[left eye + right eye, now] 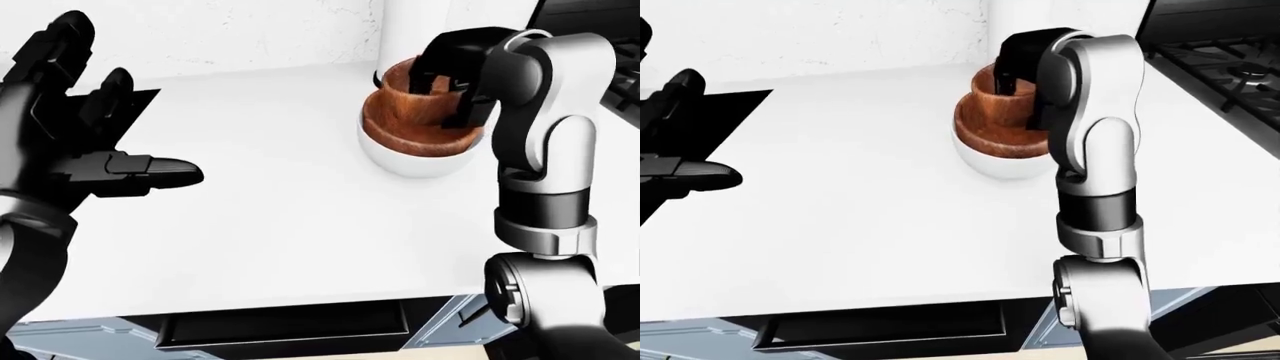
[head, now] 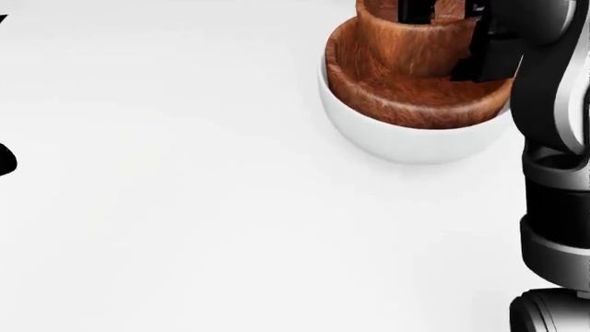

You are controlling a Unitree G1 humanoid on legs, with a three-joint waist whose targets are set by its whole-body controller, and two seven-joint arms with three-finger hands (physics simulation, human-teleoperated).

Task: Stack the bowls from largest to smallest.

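bowls: I'm looking at a white bowl (image 2: 406, 142) sitting on the white counter (image 2: 203, 207), upper right of the head view. A wooden bowl (image 2: 406, 100) is nesting inside it, and a smaller wooden bowl (image 1: 415, 101) is sitting inside that one, sticking up highest.

right hand: my right hand (image 1: 450, 71) is hanging over the top of the stack with its black fingers curling around the smallest bowl's rim, one dipping inside and the others down the outer side. I'm honestly not able to tell if they're clamping on it or just standing around it, since the arm is covering the contact.

right arm: it's rising from the bottom right of the eye views, bending over at the top and partly blocking the right side of the bowls.

left hand: my left hand (image 1: 75, 150) is hovering well apart from the bowls at the left of the left-eye view, fingers spread apart, holding nothing.

surroundings: I'm seeing a stove (image 1: 1220, 64) at the right edge of the right-eye view, beside the counter.
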